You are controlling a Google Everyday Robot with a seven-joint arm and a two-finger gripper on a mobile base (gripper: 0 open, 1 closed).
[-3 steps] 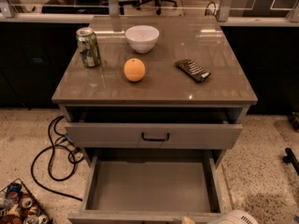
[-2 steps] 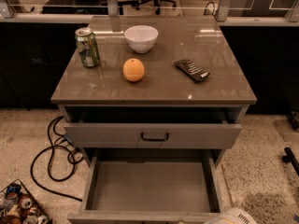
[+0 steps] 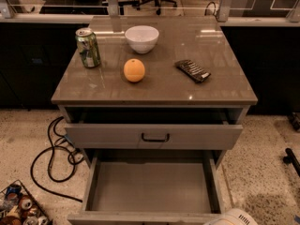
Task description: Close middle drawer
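The middle drawer is pulled far out below the top drawer. Its bare grey inside shows, and its front rim runs along the bottom edge of the view. Its front face and handle are out of view. My gripper is below the bottom edge of the view and does not show. Only a white ribbed part of my arm shows at the bottom right, by the drawer's front right corner.
The top drawer with a black bar handle stands a little open. On the cabinet top are a green can, a white bowl, an orange and a dark packet. Black cables lie on the floor at the left.
A small pale tip at the bottom edge by the drawer front a second ago no longer shows. The drawers and the things on top have not moved.
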